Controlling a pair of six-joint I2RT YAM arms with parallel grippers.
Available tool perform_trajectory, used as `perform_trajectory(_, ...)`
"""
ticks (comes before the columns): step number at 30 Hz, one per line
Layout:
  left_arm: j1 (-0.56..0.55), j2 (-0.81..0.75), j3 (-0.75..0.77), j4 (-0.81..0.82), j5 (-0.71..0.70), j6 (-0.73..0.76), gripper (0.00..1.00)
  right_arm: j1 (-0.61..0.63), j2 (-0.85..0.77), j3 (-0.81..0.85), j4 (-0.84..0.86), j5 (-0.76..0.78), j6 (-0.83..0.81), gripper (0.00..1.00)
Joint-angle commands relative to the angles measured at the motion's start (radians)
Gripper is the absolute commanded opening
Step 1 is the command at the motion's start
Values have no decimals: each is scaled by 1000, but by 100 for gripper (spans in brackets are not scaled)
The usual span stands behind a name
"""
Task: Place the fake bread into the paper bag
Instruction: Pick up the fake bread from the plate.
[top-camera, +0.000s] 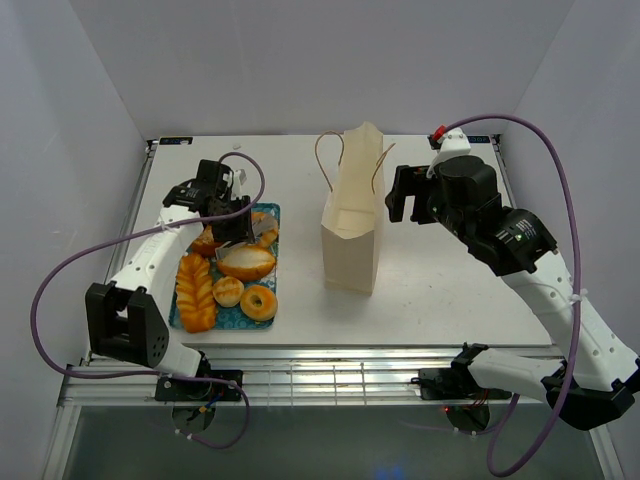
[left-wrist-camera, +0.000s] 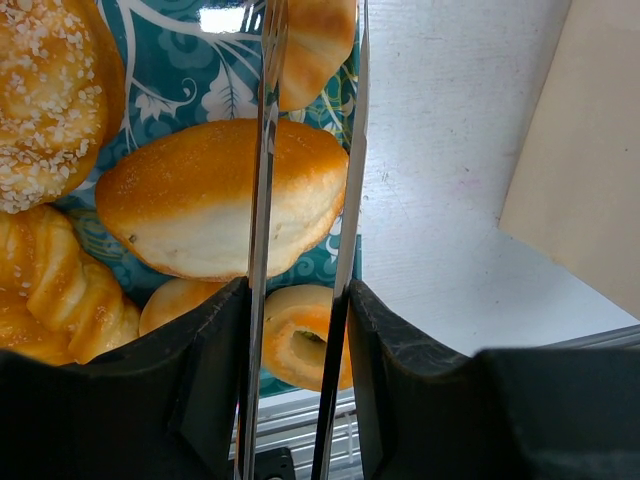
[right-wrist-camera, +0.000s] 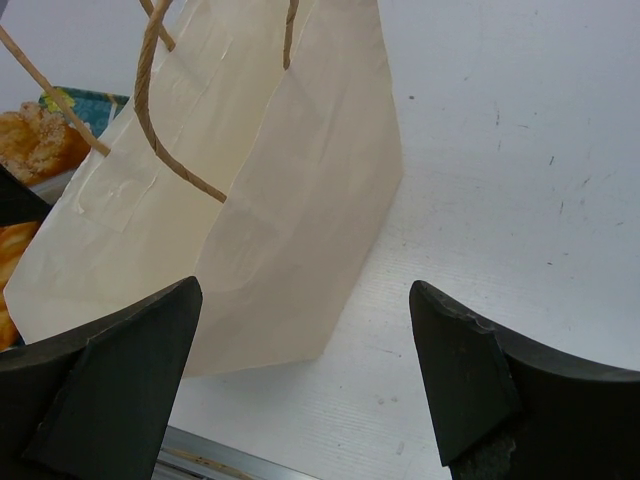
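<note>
- The left arm (top-camera: 150, 255) rises from its base at the near edge, forearm stretched forward, wrist tipped down over the teal tray (left-wrist-camera: 190, 70)
- The left gripper (top-camera: 238, 225) points downward; its thin fingers (left-wrist-camera: 262, 150) stand about half apart and have not yet closed on the croissant (left-wrist-camera: 315, 45), though I cannot tell whether the croissant is clear of the tray
- Under those fingers lies the oval roll (left-wrist-camera: 215, 195); closer to the wrist sit the ring bagel (left-wrist-camera: 300, 345) and small bun (left-wrist-camera: 180, 300); off to the fingers' left in the wrist view are the braided loaf (left-wrist-camera: 50, 290) and, further out, the round pastry (left-wrist-camera: 45, 90), all on the tray
- The right arm (top-camera: 520, 245) runs from its near base out to the right, then back up and leftward, wrist held above the table (right-wrist-camera: 520, 150)
- The right gripper (right-wrist-camera: 305, 295) is spread wide with nothing in it
- The paper bag (top-camera: 352, 240) stands upright just ahead of the right gripper, mouth open, handles up, well to the right of the left gripper
</note>
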Motion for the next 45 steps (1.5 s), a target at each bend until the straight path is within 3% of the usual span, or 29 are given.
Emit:
perform_trajectory(1,-14,-69,8,4,-35,-14,52,-7,-23,1,43,-6,8,90)
perform_trajectory(15,-54,-51,-14,-5,-129,-35,51,-7,-35,-2,43,-6,16,90)
perform_trajectory(31,-93,-26,-41,24,-112,-47,51,-5,-41,-5,46,-7,17,90)
perform_trajectory(45,-165,-12,-63,22,-254,-83,50,-5,-37,-14,51,-16,16,90)
